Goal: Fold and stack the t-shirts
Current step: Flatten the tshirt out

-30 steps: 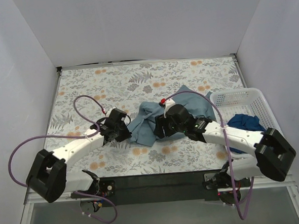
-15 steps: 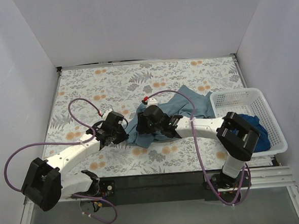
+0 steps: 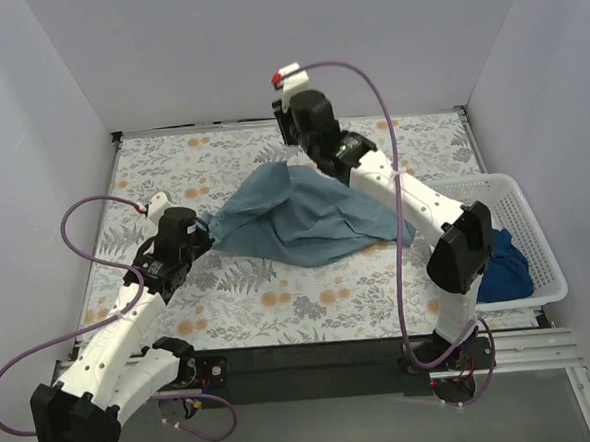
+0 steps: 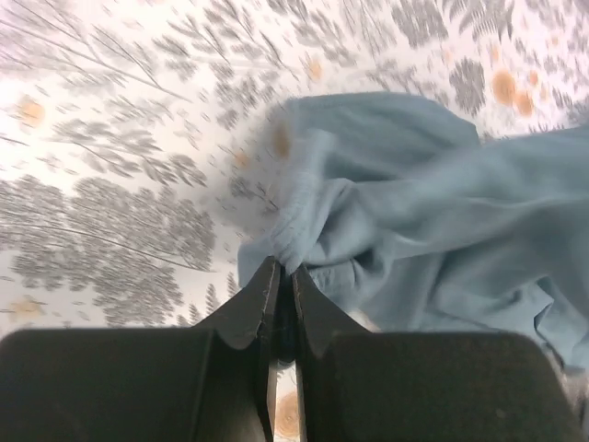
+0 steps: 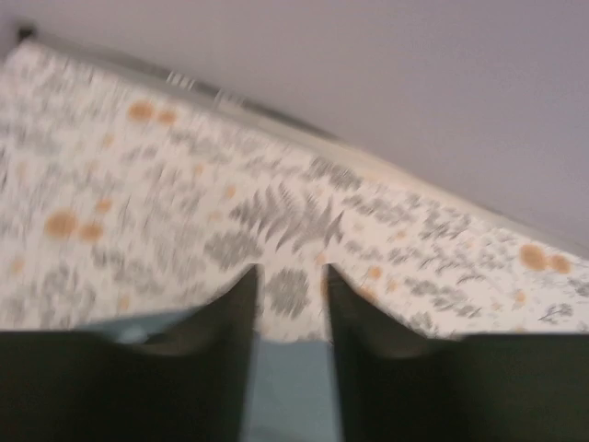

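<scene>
The slate blue t-shirt (image 3: 305,215) lies stretched across the middle of the floral table between both arms. My left gripper (image 3: 203,230) is shut on the shirt's left corner. In the left wrist view the cloth (image 4: 433,203) bunches right at that gripper's (image 4: 285,267) closed tips. My right gripper (image 3: 296,151) is raised near the back wall and holds nothing. The right wrist view shows blue cloth (image 5: 285,387) beyond its fingers (image 5: 290,272), whose tips stand slightly apart. A darker royal blue t-shirt (image 3: 503,268) lies in the basket.
A white lattice basket (image 3: 473,185) stands at the right edge of the table. White walls close in the back and both sides. Purple cables loop off both arms, and the right arm reaches over the shirt's right part.
The shirt was bunched between the two grippers. The right gripper closed on it and swung up and back towards the wall. The left drew back to the left, pulling the cloth out wide.
</scene>
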